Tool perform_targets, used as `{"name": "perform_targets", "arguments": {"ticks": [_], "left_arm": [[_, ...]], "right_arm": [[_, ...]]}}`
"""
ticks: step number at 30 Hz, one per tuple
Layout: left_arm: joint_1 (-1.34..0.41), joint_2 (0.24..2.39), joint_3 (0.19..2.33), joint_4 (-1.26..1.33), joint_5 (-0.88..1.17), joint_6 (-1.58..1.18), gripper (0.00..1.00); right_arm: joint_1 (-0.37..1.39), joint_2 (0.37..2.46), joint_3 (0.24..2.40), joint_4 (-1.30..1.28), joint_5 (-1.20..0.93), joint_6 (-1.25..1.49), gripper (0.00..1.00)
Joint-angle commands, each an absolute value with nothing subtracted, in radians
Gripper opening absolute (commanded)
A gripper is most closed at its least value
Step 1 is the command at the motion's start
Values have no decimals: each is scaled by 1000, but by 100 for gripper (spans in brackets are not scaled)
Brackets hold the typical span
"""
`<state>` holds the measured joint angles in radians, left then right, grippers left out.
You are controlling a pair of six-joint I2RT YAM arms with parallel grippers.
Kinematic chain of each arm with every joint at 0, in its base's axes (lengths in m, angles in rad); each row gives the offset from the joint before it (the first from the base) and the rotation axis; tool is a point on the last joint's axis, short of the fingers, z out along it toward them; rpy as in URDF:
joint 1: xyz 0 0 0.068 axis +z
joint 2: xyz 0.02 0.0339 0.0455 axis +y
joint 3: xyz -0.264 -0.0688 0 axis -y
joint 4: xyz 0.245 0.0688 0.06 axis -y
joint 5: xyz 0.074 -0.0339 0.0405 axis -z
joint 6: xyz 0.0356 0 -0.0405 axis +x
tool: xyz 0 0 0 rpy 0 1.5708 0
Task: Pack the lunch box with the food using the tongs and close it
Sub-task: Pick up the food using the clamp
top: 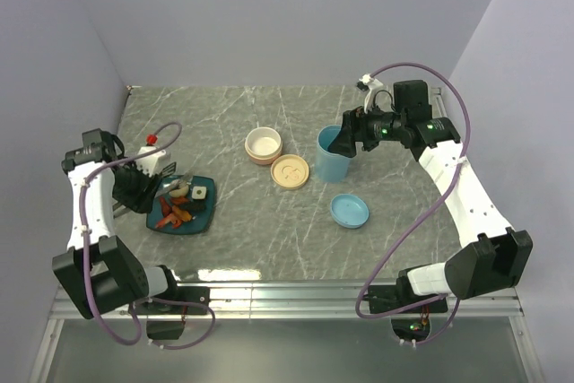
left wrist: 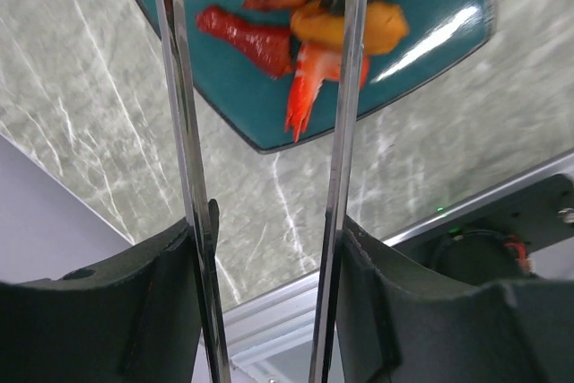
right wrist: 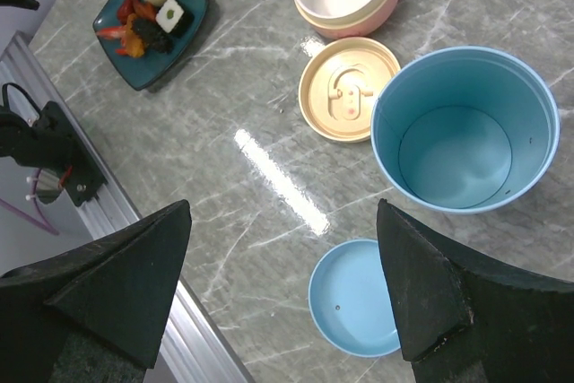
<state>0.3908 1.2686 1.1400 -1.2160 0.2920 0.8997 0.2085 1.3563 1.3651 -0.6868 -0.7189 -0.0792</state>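
As the left gripper (left wrist: 267,253) pinches the tongs (left wrist: 346,132) over the food (left wrist: 256,38) on the plate (left wrist: 269,123), with the right gripper (right wrist: 282,213) spread near the empty lunch box (right wrist: 531,114), the pick seems underway and next needs a squeeze on one piece.

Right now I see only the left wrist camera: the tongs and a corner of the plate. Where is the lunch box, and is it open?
Observer: The tall blue container stands open on the right half of the table.
Operator: Where is its lid?
Observer: A blue lid lies flat on the near side of the container, not touching it.
Operator: Does the right arm hold anything?
Observer: No. The right gripper hovers above the container, jaws wide open, nothing between them.
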Motion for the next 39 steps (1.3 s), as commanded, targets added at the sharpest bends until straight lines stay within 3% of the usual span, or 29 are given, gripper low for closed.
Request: {"name": "perform_targets", "arguments": {"ticks": [1, 9, 39], "left_arm": [[400, 1261, 1092, -1138, 226, 951, 56], [407, 1298, 1035, -1045, 201, 927, 52], [437, 1330, 1003, -1071, 247, 957, 54]], "right_arm": [[199, 1341, 1365, -687, -710, -78, 91], [201, 1362, 1382, -701, -719, -71, 90], [201, 1399, 1422, -744, -712, -80, 89]]}}
